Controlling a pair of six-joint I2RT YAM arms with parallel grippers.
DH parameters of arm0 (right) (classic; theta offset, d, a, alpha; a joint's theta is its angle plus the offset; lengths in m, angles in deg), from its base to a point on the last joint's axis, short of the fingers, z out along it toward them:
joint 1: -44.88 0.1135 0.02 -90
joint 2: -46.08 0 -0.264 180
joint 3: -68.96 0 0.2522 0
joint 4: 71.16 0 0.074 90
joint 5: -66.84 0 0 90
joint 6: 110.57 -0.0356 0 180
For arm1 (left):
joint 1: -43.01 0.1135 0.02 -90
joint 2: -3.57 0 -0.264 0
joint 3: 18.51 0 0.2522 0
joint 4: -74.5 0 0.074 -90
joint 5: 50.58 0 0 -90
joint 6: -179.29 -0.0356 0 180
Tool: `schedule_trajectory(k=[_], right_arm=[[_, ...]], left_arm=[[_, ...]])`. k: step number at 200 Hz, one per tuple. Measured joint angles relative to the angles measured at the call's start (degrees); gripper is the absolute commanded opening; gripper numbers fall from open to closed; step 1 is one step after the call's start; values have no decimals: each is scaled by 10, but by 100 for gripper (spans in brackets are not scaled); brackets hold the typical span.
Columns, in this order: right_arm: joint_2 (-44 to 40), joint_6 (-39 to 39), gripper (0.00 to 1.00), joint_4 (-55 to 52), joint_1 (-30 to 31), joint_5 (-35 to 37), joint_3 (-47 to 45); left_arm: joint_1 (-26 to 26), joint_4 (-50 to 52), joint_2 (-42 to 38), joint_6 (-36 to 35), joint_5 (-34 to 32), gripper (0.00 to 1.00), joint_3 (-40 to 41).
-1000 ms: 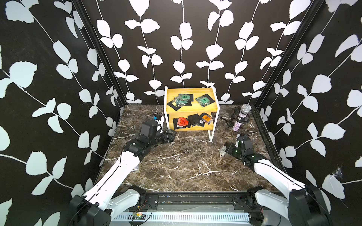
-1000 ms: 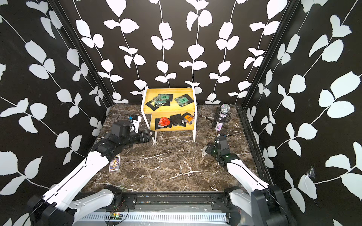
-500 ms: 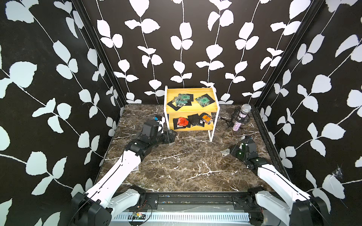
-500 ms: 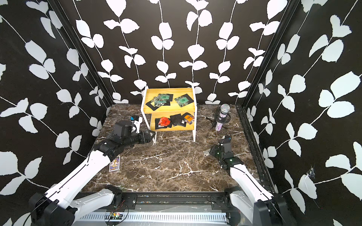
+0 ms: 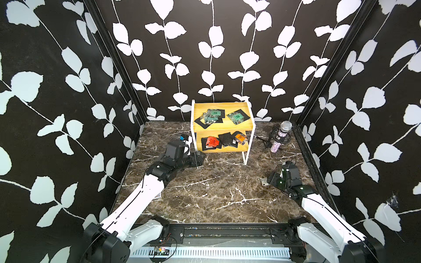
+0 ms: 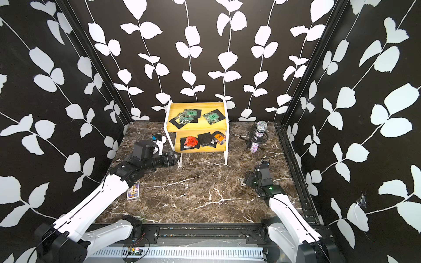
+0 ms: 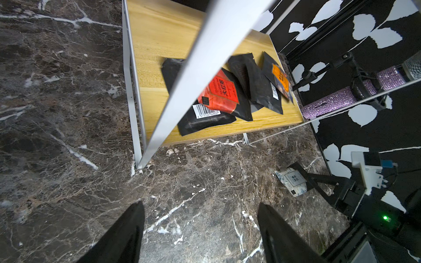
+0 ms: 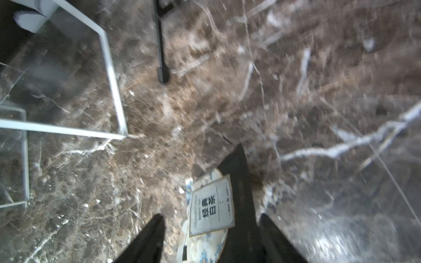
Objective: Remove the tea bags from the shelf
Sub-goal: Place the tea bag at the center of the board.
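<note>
Shelf [image 5: 227,105] stands at the back of the bench [image 5: 216,193] against the rear wall. Its long axis runs side to side, and its two yellow boards sit one above the other. Tea bags [image 6: 190,141] lie flat on both boards.

On the upper board, green-labelled sachets [image 5: 210,116] overlap in a loose heap toward the left end. A single green one [image 5: 238,116] sits askew toward the right. On the lower board a red-labelled sachet [image 7: 218,93], a plain black one [image 7: 257,86] and an orange-labelled one [image 7: 281,79] overlap in a row from left to right, their corners turned off square to the board's edge.

Only both top views show the green sachets. The left wrist view takes in the lower board alone, past a white frame leg [image 7: 193,68] cutting across close up. It shows the red sachet lying on a black one whose white barcode [image 7: 206,111] faces up.

The left gripper [image 7: 200,206] hangs well above the bench just short of the shelf's front left leg, jaws wide. The right gripper [image 8: 210,217] is well apart from the shelf, in front of a glittery purple microphone [image 5: 281,136] on its tripod. Its jaws are parted, and a blue-and-white packet [image 8: 211,202] lies between them, not pinched. That view is blurred.

A printed card [image 6: 132,192] beside the left forearm shows in a top view, but in neither wrist view.
</note>
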Motion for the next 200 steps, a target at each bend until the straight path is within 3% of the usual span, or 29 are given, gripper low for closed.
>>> schedule_trajectory(k=[98, 115, 150, 200], right_arm=[[197, 23, 76, -191, 5, 43, 176], [214, 29, 84, -214, 12, 57, 193], [242, 46, 77, -245, 33, 70, 217], [353, 71, 74, -288, 81, 106, 277]], left_arm=[[0, 0, 6, 0, 0, 73, 0], [0, 0, 6, 0, 0, 73, 0], [0, 0, 6, 0, 0, 72, 0], [0, 0, 12, 0, 0, 72, 0]])
